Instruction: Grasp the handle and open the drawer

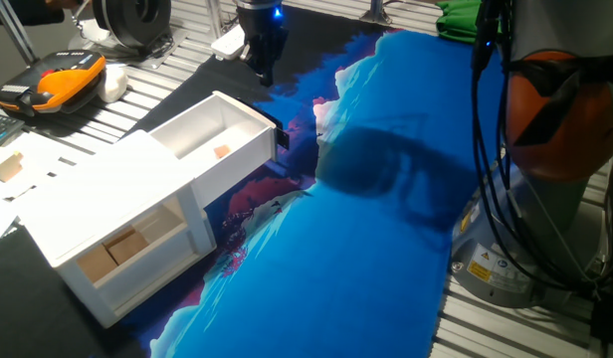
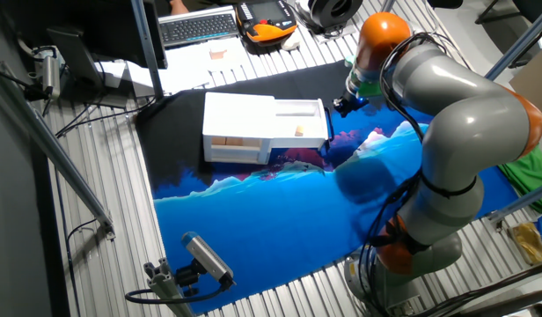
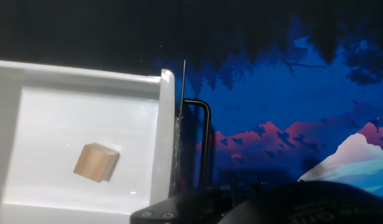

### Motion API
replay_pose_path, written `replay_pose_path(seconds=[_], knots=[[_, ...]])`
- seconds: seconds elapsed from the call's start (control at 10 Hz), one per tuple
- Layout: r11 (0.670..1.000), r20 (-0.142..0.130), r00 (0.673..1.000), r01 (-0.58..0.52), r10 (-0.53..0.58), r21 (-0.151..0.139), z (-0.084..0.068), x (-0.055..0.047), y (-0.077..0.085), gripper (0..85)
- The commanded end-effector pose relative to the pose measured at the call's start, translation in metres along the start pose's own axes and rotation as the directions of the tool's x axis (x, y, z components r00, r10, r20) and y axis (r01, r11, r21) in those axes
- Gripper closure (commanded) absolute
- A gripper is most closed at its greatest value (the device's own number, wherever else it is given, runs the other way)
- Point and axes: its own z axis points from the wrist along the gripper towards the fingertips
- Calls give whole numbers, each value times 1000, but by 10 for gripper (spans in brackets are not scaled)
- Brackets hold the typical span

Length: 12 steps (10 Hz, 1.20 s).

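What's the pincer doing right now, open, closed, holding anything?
Pincer: above the mat beyond the handle, holding nothing; open or closed cannot be told.

The arm rises from its orange-and-grey base at the 5 o'clock corner of the other fixed view, bends through a thick grey elbow, and reaches up toward 1 o'clock, ending at an orange wrist joint. Below that joint hangs the gripper (image 2: 340, 106), pointing down at the worktop. In one fixed view the gripper (image 1: 263, 68) sits at 12 o'clock, dark, with a blue light glowing on its body. How far apart its fingers stand cannot be told.
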Motion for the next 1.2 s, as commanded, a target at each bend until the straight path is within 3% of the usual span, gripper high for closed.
replay_pose_path(seconds=[0.0, 1.1], knots=[[1000, 0, 1000, 0, 0, 0, 0, 0, 0, 850], [1000, 4, 1000, 3, -3, 20, 0, 3, -2, 850]])
